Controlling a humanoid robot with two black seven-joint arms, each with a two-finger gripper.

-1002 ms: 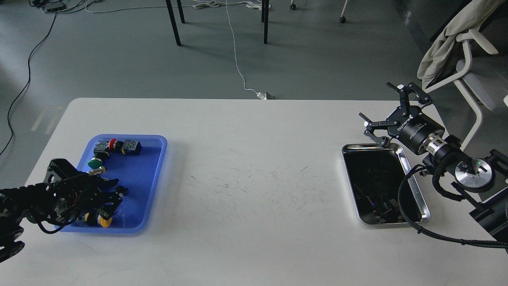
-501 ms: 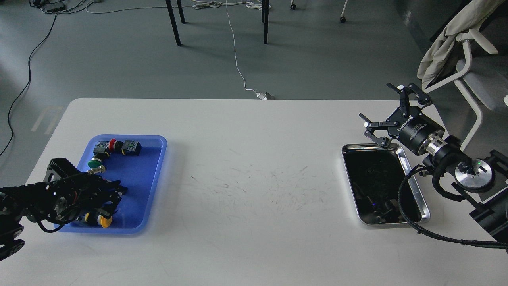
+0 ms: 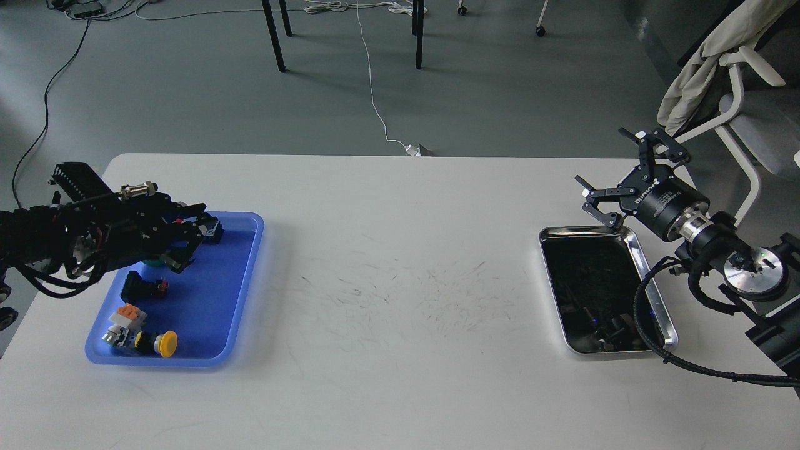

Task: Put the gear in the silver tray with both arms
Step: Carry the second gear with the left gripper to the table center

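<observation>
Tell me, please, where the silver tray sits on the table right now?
In the head view, the silver tray lies on the white table's right side, directly below the open right gripper, far from the blue tray at left.

Blue tray (image 3: 247,275) left on table (image 3: 400,281) (parts inside), silver tray (image 3: 650,281) far right, well apart.

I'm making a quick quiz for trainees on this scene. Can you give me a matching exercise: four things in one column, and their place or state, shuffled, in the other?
Things:
1. blue tray
2. silver tray
3. yellow button
4. right gripper

Places or states:
A. open, above the table's far right
B. near corner of the blue tray
C. left side of the table
D. right side of the table, no parts in it

Pairs: 1-C, 2-D, 3-B, 4-A
</observation>
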